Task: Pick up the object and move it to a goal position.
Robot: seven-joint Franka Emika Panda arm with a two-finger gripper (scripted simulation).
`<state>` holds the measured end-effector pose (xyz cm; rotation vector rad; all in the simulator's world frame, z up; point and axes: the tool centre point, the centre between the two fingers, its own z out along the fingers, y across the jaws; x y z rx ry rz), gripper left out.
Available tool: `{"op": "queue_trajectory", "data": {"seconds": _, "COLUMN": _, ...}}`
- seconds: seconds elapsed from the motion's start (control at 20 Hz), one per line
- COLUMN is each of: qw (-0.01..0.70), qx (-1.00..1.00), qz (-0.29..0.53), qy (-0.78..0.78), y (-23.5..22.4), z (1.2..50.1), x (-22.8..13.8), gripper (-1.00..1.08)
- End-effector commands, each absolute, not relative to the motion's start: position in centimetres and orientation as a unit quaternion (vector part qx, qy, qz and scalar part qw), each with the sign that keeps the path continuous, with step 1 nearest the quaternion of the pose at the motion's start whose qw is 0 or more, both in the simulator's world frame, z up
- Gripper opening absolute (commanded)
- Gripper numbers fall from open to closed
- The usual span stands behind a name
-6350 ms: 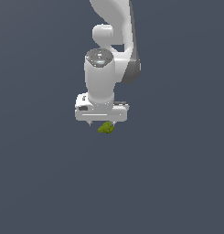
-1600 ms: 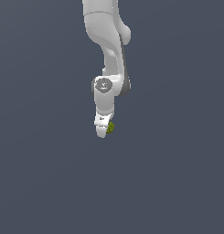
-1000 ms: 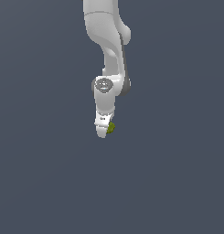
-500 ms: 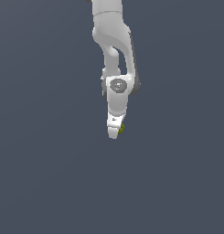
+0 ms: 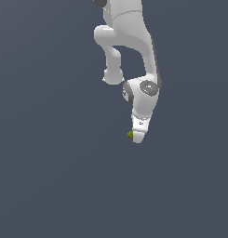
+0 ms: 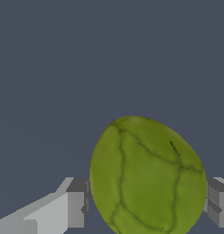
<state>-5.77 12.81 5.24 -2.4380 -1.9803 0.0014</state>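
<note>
Item, for your record: the object point(image 6: 146, 177), an egg-shaped olive-green lump with a dull skin crossed by darker vein-like creases, its long axis slightly tilted across the wrist view. You have it clamped in the gripper point(image 5: 137, 138), one grey finger pad point(image 6: 77, 204) at each flank. White glossy arm point(image 5: 129, 42); the object shows on the exterior view's left of the gripper tip. Backdrop: uniform flat slate-grey.

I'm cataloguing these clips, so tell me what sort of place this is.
Likely a bare simulated scene, not a real room: a flat, uniform grey backdrop, a smooth white rendered arm, and its claw pinching a lumpy olive-green object.
</note>
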Motion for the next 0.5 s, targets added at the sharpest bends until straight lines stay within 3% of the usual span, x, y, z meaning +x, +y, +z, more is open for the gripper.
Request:
{"op": "queue_trajectory", "data": {"seconds": 0.0, "qw": 0.0, "qx": -0.777, "qz": 0.0, "qy": -0.63, "y": 14.7, "z": 5.5, "x": -5.4, "gripper": -1.0}}
{"op": "queue_trajectory", "data": {"seconds": 0.45, "qw": 0.0, "qx": -0.777, "qz": 0.0, "qy": -0.63, "y": 17.2, "z": 5.6, "x": -4.7, "gripper": -1.0}}
